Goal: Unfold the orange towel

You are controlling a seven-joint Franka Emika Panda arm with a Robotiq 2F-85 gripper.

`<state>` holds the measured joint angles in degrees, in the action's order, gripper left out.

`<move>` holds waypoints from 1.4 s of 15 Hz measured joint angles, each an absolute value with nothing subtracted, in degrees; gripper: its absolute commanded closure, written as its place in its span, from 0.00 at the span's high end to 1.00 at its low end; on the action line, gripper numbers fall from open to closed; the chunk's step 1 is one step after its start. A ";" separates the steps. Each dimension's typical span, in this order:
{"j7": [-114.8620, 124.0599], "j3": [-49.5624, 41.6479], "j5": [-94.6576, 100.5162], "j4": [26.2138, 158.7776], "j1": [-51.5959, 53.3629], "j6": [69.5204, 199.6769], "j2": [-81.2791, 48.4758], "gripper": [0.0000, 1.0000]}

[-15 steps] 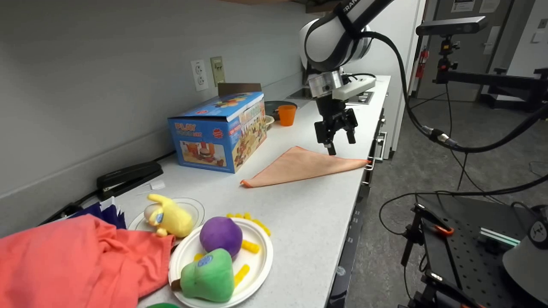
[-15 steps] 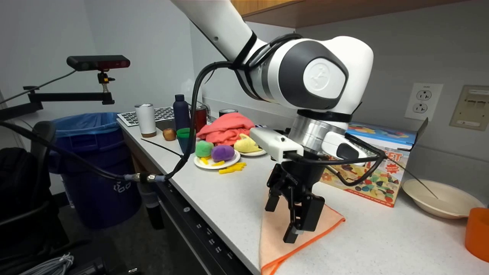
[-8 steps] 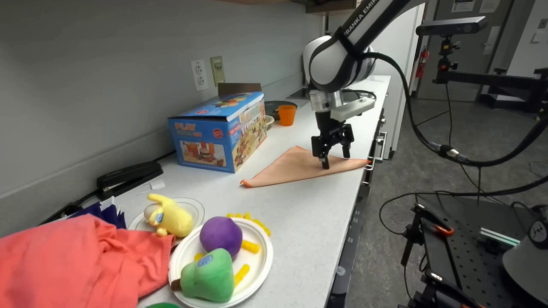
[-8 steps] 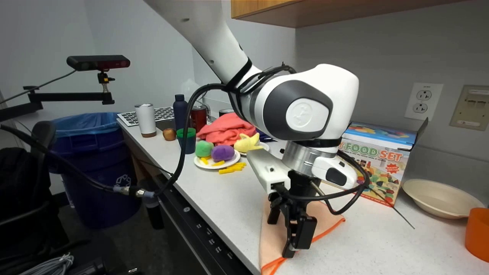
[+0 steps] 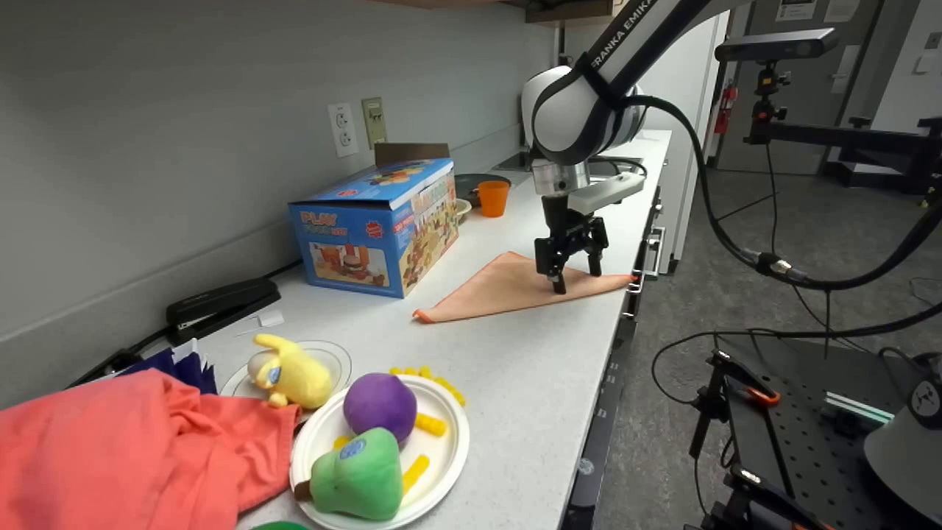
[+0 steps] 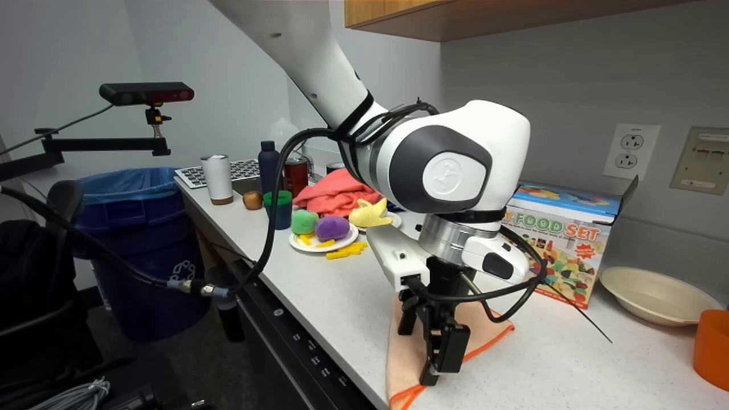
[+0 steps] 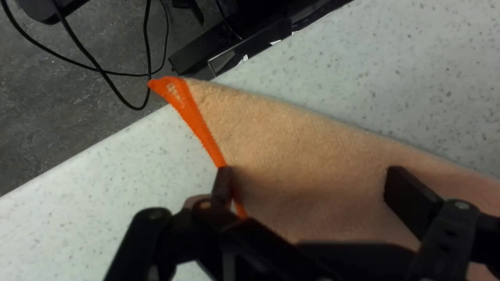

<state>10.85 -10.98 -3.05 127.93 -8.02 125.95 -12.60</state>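
The orange towel (image 5: 493, 291) lies on the counter in a folded, roughly triangular shape, peach with bright orange edging. One of its corners reaches past the counter's edge in the wrist view, where the towel (image 7: 293, 132) fills the middle. My gripper (image 5: 578, 277) points down over the towel, its jaws wide apart and nothing held between them. In the wrist view one fingertip (image 7: 222, 179) is at the orange hem and the other is over the peach cloth. The fingertips are at or just above the cloth; actual contact cannot be made out.
A blue toy box (image 5: 353, 243) stands against the wall beside the towel. Behind it are an orange cup (image 5: 492, 199) and a beige bowl (image 6: 660, 296). A white plate (image 5: 449, 471) of plush toys and a coral cloth (image 5: 140, 456) lie further along. The counter edge (image 7: 97, 146) runs close by.
My gripper has come down from above to the towel's level, mostly in the first half second, then only slightly lower. Its jaws have stayed wide apart, and the towel has not moved.
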 measured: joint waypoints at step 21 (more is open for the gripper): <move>-1.96 -11.21 -9.48 127.51 -10.69 120.46 -12.84 0.50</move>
<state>-1.96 -11.21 -9.48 127.51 -10.69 120.46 -12.84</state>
